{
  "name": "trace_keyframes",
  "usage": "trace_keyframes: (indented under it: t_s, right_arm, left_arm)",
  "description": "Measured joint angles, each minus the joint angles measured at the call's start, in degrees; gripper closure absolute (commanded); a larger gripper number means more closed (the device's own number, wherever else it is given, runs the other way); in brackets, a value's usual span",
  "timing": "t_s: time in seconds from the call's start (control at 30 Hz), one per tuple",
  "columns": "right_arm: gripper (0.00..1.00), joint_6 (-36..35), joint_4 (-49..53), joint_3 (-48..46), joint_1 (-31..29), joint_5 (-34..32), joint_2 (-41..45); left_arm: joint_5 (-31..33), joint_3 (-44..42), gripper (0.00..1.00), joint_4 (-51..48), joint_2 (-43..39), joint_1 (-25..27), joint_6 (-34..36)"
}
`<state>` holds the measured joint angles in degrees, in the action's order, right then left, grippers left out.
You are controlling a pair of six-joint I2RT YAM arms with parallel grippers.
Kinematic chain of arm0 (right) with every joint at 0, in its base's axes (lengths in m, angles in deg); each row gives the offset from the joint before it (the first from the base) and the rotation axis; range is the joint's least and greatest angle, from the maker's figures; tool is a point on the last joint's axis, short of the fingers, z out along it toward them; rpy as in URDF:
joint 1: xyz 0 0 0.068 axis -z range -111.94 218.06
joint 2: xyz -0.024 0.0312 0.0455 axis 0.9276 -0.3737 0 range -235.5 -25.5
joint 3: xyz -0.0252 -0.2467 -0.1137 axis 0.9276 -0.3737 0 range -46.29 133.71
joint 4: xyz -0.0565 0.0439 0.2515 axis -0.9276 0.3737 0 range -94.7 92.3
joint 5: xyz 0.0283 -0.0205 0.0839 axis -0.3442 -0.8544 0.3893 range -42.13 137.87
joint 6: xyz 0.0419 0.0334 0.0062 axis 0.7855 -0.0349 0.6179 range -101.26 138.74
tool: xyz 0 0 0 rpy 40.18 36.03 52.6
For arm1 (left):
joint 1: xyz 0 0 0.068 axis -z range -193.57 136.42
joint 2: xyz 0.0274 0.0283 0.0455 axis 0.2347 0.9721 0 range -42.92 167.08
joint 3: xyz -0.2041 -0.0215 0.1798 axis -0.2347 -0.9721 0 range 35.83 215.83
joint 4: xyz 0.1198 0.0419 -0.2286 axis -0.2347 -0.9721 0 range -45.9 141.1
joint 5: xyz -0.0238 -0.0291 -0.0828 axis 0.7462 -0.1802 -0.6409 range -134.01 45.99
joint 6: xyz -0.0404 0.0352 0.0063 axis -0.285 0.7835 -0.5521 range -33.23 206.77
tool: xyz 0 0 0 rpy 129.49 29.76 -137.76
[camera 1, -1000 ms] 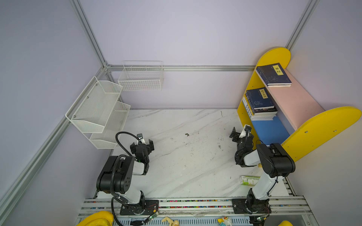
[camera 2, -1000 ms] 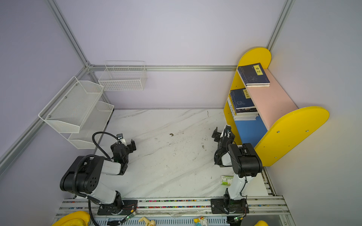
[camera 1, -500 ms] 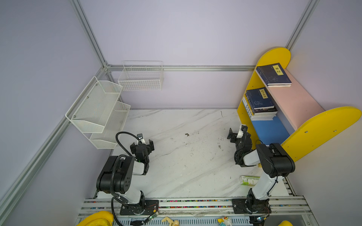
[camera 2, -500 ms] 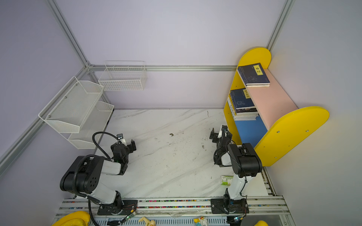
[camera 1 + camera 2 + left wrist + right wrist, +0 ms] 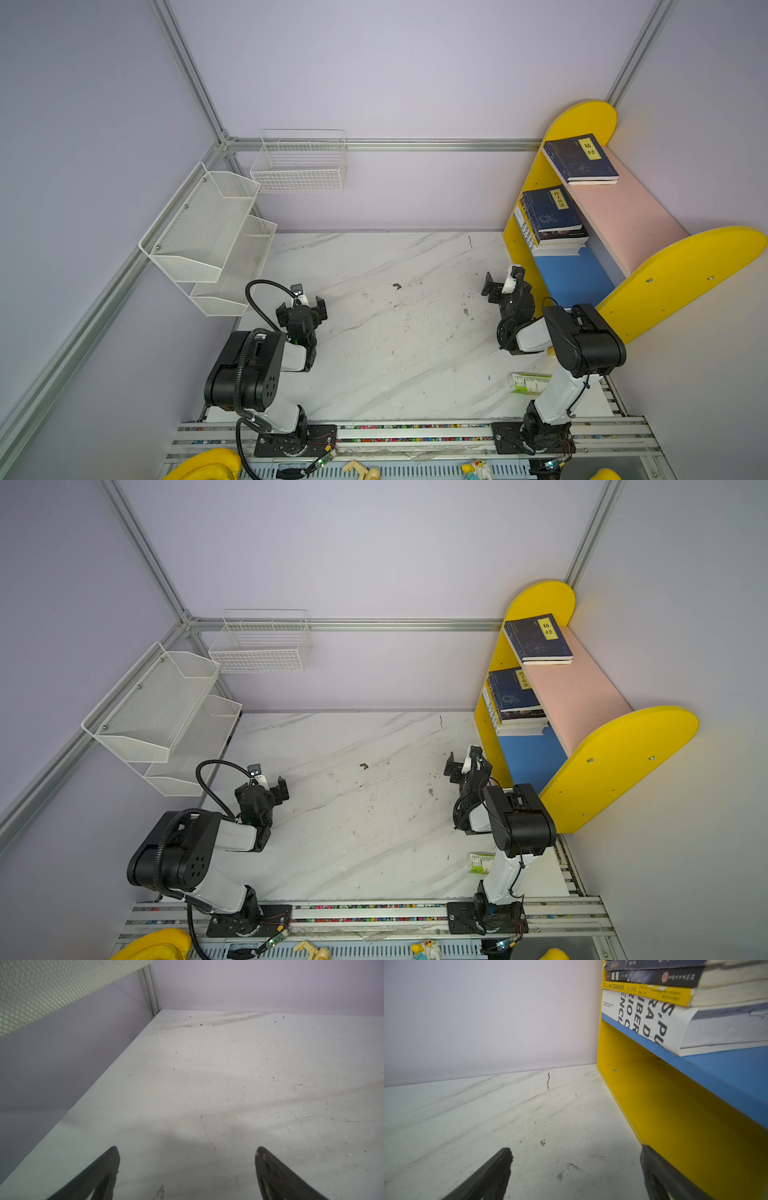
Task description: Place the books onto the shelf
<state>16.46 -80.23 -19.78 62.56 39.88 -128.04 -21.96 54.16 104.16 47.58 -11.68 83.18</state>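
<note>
- Books lie stacked flat on the blue board of the shelf, with two navy books on the pink board; we judge the task done.
- Right fingers and left fingers stand apart and empty over the tabletop.
- We see the right fingers farther from the shelf than a second ago; the left fingers are unmoved.

Setting: robot lab test cell. Evidence: bare lilac walls in an aluminium frame; marble-print table; left arm and right arm bolted to a slotted rail along the table's near edge; rack and basket mounted on the walls; shelf at the right edge.
</note>
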Motion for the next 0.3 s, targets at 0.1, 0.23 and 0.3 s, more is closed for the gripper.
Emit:
trace_keyframes:
  t_s: [0.1,0.23,0.3]
  right_arm:
    - [0.03,0.09,0.37,0.04,0.02,0.24,0.00]
    - [0.03,0.24,1.25,0.17,0.37,1.07,0.00]
    - [0.03,0.20,1.27,0.17,0.42,1.29,0.00]
  left_arm:
    - [-0.02,0.00,0.00,0.00,0.00,0.00,0.00]
    - [0.00,0.00,0.00,0.00,0.00,0.00,0.00]
    - [0.00,0.00,0.00,0.00,0.00,0.00,0.02]
